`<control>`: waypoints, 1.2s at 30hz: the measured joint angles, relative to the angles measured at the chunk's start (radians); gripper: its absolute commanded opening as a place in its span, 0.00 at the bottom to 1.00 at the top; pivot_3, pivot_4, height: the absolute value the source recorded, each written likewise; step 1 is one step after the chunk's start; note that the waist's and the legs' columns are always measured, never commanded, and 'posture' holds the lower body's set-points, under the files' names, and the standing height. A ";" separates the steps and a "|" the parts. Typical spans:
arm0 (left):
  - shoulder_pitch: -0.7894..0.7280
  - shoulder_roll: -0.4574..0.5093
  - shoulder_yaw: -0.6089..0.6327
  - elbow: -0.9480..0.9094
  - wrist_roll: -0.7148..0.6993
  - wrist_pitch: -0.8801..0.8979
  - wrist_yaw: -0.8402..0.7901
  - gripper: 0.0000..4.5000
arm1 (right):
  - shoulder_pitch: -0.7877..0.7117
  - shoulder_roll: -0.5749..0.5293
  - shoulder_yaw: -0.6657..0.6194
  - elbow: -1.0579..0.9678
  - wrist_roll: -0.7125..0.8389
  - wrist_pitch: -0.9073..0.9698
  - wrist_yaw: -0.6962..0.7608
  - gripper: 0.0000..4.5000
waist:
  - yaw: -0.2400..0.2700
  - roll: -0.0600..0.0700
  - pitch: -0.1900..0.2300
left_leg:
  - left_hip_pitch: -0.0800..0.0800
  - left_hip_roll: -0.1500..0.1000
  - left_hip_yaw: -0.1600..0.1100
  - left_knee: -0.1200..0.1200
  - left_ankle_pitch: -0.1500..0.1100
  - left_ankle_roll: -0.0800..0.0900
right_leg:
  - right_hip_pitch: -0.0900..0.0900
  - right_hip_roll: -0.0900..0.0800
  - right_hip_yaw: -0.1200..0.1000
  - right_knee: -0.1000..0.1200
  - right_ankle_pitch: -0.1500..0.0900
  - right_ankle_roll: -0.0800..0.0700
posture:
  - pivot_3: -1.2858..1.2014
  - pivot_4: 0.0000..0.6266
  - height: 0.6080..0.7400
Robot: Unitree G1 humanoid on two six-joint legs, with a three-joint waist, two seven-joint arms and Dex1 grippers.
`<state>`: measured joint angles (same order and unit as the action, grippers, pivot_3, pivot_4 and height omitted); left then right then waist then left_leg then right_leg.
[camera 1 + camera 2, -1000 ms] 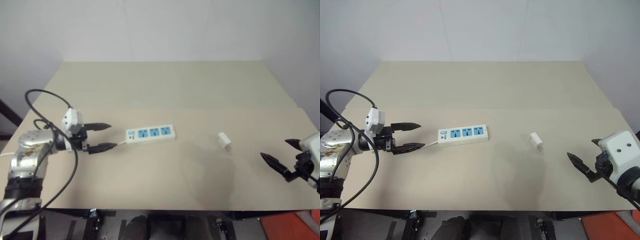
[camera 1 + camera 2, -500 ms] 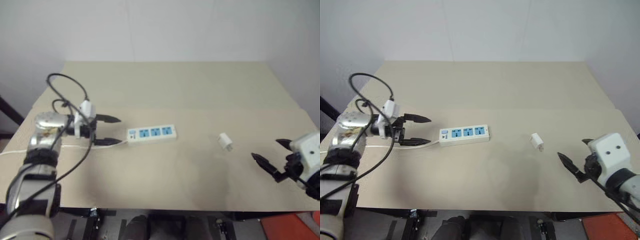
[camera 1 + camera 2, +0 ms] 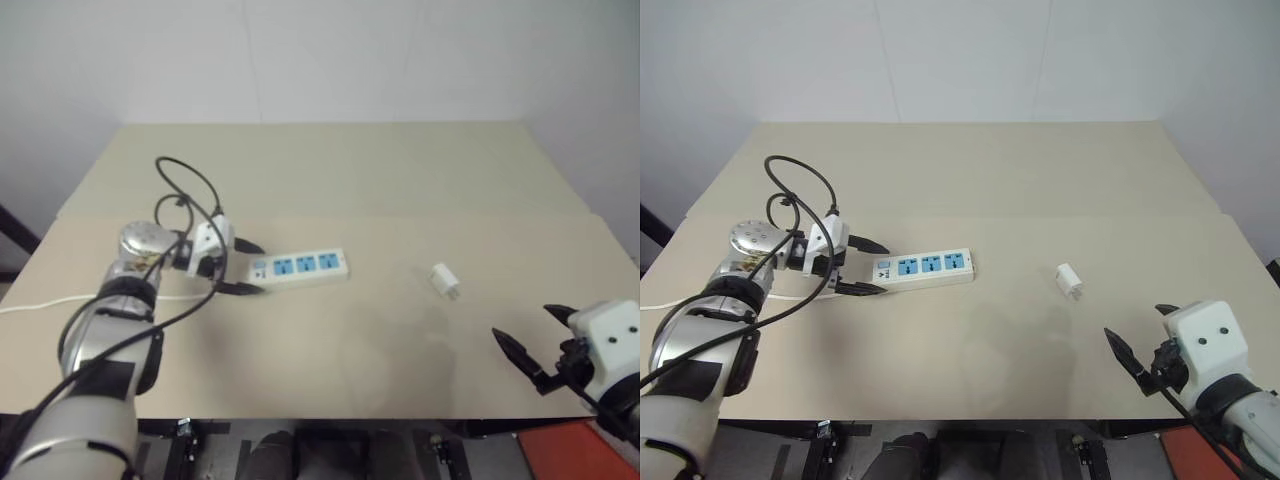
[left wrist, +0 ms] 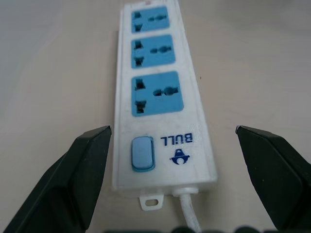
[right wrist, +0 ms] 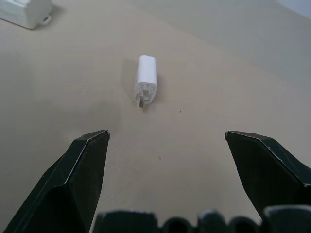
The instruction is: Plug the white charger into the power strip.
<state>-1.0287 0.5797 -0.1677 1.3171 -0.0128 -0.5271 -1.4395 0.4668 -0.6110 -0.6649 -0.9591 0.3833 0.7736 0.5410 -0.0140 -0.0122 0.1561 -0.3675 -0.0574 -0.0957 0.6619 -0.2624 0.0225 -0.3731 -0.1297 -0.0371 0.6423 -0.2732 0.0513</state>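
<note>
- The left gripper [image 3: 870,267], a white housing with two black pointed fingers, is positioned at the switch end of the power strip [image 3: 924,267], a long flat white plastic bar with three blue socket faces.
- Its fingers are spread wide apart, one on each side of the strip's switch end; nothing is clamped, and contact with the strip cannot be confirmed.
- The small blue switch [image 4: 143,153] is seen directly ahead of the left gripper, between the fingertips; the white cord [image 4: 188,218] leaves the strip toward the gripper.
- The right gripper [image 3: 1137,342], of the same build, is held near the front edge of the beige table [image 3: 970,180], with its fingers spread wide and empty.
- The white charger [image 5: 146,80], a small rounded white plastic cube, is lying on its side on the table ahead of the right gripper, well apart from it, prongs toward the gripper.
- The charger is located between the two grippers, apart from the strip's far end.
</note>
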 measured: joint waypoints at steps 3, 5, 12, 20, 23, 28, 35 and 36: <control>0.000 -0.010 0.000 0.016 0.051 0.003 0.069 1.00 | 0.011 0.003 -0.016 -0.009 0.008 0.007 -0.001 1.00 | 0.001 0.000 0.000 | 0.000 0.000 0.000 0.000 0.000 0.000 | 0.000 0.000 0.000 0.000 0.000 -0.001 | 0.52 0.24 1.00; 0.001 -0.021 -0.003 0.026 0.089 0.005 0.128 1.00 | 0.013 0.003 -0.019 -0.013 0.017 0.016 -0.002 1.00 | 0.002 0.000 0.000 | 0.000 0.000 0.000 0.000 0.000 0.000 | 0.000 0.000 0.000 0.000 0.000 -0.001 | 0.52 0.24 1.00; 0.007 -0.078 0.051 0.034 0.103 0.087 0.151 0.81 | -0.007 -0.009 -0.022 -0.013 0.031 0.038 -0.012 1.00 | 0.003 0.000 0.000 | 0.000 0.000 0.000 0.000 0.000 0.000 | 0.000 0.000 0.000 0.000 0.000 0.000 | 0.52 0.24 1.00; 0.007 -0.082 0.096 0.033 0.102 0.141 0.100 0.73 | -0.010 -0.009 -0.018 -0.013 0.032 0.045 -0.023 1.00 | 0.002 0.000 0.000 | 0.000 -0.001 0.000 0.000 0.000 0.000 | 0.001 0.000 0.000 0.005 0.000 -0.001 | 0.52 0.24 1.00; 0.007 -0.073 0.110 0.030 0.101 0.179 0.063 0.73 | -0.010 -0.010 -0.016 -0.013 0.033 0.046 -0.022 1.00 | 0.001 0.000 0.000 | 0.000 -0.001 0.000 0.000 0.000 0.000 | 0.001 0.000 0.000 0.005 0.000 0.000 | 0.52 0.24 1.00; 0.005 -0.036 0.095 -0.001 0.116 0.201 -0.022 0.73 | 0.007 -0.019 -0.015 -0.028 0.070 0.072 -0.005 1.00 | -0.005 0.000 0.000 | 0.000 0.000 0.000 0.000 0.000 0.000 | 0.000 0.000 0.000 0.005 0.000 0.000 | 0.52 0.24 1.00; 0.078 0.010 0.092 -0.129 0.112 0.159 -0.028 0.73 | 0.011 -0.020 -0.012 -0.053 0.184 0.075 0.059 1.00 | -0.001 0.000 0.000 | 0.000 0.000 0.000 0.000 0.000 0.000 | 0.001 0.001 0.000 0.005 0.000 -0.001 | 0.52 0.24 1.00; 0.100 0.012 0.093 -0.165 0.102 0.164 -0.026 0.73 | 0.009 -0.022 -0.009 -0.054 0.196 0.069 0.070 1.00 | -0.001 0.000 0.000 | 0.000 0.000 0.000 0.000 0.000 0.000 | 0.001 0.001 0.000 0.005 0.000 -0.001 | 0.52 0.24 1.00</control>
<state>-0.9292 0.5921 -0.0745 1.1521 0.0893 -0.3630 -1.4658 0.4755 -0.6332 -0.6737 -1.0128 0.5789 0.8425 0.6113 -0.0148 -0.0125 0.1560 -0.3675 -0.0571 -0.0960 0.6619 -0.2624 0.0225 -0.3725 -0.1291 -0.0368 0.6468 -0.2729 0.0507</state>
